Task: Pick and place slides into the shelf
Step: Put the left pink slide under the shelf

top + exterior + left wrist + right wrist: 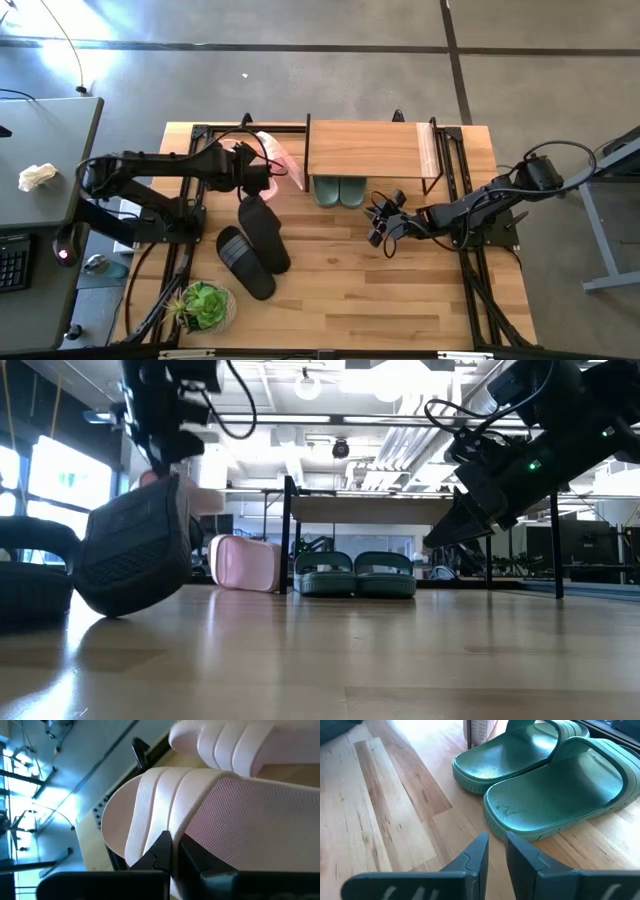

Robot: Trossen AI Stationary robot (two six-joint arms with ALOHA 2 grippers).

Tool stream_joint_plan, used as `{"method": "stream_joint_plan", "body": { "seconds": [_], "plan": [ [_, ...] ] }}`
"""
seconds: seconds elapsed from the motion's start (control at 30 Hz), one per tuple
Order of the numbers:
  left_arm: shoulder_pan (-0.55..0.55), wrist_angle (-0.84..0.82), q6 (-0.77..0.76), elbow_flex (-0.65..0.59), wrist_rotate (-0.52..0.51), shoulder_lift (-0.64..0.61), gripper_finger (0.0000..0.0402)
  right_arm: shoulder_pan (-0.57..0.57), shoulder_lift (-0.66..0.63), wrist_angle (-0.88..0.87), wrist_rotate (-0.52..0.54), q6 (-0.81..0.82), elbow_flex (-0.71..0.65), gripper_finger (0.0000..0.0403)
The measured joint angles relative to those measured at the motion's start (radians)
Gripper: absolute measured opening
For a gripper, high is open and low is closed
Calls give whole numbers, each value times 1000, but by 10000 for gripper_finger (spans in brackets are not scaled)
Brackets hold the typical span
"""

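My left gripper point(263, 170) point(175, 852) is at the far left of the table, shut on a pale pink slide point(210, 815). The second pink slide point(245, 563) stands on its side left of the shelf point(365, 148). The sage-green pair point(340, 190) point(545, 785) lies side by side on the table under the shelf's plank. Two black ribbed slides point(262, 232) point(245, 262) lie in front of my left gripper, and one leans on the other in the low view point(130, 555). My right gripper point(378, 228) point(496, 847) hovers in front of the green pair, slightly open and empty. My left gripper has the pink slide at the edge of its ribbed strap point(150, 820), where the strap meets the textured footbed. The fingertips point(162, 847) lie against it close together. The gripper's body hides how far the slide reaches between them. In the low view, pink shows just under the gripper point(150, 478), above the tabletop.
A potted plant point(205, 305) stands at the near left corner. A pale ribbed piece point(428, 150) lies at the shelf's right end. A grey desk point(40, 180) stands left of the table. Bare wood point(400, 290) lies in front of my right gripper.
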Motion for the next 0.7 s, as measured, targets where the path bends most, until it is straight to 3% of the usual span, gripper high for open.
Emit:
{"method": "stream_joint_plan", "body": {
  "seconds": [0.33, 0.7],
  "plan": [
    [-99, -109, -94, 107, -185, -17, 1, 0, 0, -3, 0, 0, 0, 58],
    [-249, -107, -100, 167, -213, -21, 0, 0, 0, -2, 1, 0, 0, 58]
  ]
}}
